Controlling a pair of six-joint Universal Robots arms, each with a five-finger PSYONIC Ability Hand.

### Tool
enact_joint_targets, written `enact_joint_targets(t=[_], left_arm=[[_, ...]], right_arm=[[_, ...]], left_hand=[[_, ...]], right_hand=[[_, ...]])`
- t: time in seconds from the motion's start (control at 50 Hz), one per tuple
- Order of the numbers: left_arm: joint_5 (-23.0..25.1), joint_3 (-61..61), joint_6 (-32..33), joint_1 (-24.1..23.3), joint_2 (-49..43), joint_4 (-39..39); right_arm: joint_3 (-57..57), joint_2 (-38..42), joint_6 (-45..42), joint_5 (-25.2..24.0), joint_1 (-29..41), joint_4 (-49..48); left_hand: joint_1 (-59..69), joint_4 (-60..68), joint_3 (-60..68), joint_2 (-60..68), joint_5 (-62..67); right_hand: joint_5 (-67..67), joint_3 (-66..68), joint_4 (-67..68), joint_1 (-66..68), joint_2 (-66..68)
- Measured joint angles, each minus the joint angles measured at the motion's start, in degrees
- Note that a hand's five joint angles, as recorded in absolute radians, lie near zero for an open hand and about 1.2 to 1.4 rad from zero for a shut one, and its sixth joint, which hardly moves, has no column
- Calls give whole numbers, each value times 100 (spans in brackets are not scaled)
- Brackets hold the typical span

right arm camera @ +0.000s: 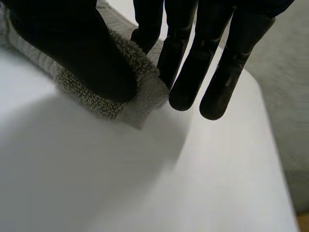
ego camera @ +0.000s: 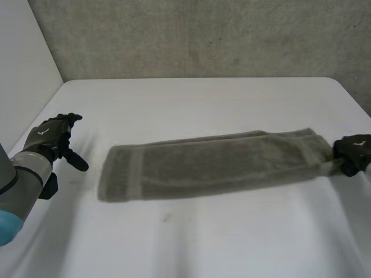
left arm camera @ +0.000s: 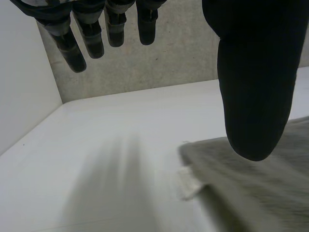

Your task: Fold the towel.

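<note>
Towel: your grey-green terry towel lies flat as one long, narrow strip, left to right across the middle of the frame.
Done so far: the long edges show stacked layers, so I judge the lengthwise fold is in.
Left to do: the short-way fold, by my reading. The two ends lie well apart, and the right end has yet to come over to the left.
Right hand: at the right edge of the frame, your right hand pinches the strip's right-end corner between thumb and fingers.
Left hand: at mid-left, your left hand hangs just clear of the towel's left end, with fingers loosely straight, thumb wide, nothing held.
Surface: smooth white table, towel resting directly on it.
Room: rough grey concrete wall across the top of the frame, plain white side panel at upper left.
</note>
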Motion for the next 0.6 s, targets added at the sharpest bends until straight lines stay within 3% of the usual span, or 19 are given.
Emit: enact_joint_targets(t=[0.18,0.26,0.4,0.48,0.56,0.58,0.6], left_arm=[[0,0,1,-2,3,0],[0,0,0,-5,4,0],[0,0,-3,-4,13,0],[0,0,-3,-7,28,-1],[0,-7,-2,-7,42,-1],[0,-7,-2,-7,42,-1],[0,-13,0,-7,45,-1]], right_arm=[[-534,-107,-639,2,-1013,438],[-732,-291,-629,19,-892,547],[-1171,-720,-2,72,295,579],[-1418,-786,336,136,1368,543],[-1666,-527,477,264,2946,445],[-1666,-527,477,264,2946,445],[-1736,-341,486,303,3561,397]], left_hand=[[0,0,0,0,0],[0,0,0,0,0],[0,0,0,0,0],[0,0,0,-1,0],[0,0,0,-1,0],[0,0,0,-1,0],[0,0,0,-1,0]], right_hand=[[29,14,15,29,7],[29,14,16,33,7],[36,26,17,34,31],[33,27,18,34,31],[42,27,18,35,31],[42,27,18,35,31],[42,27,18,35,32]])
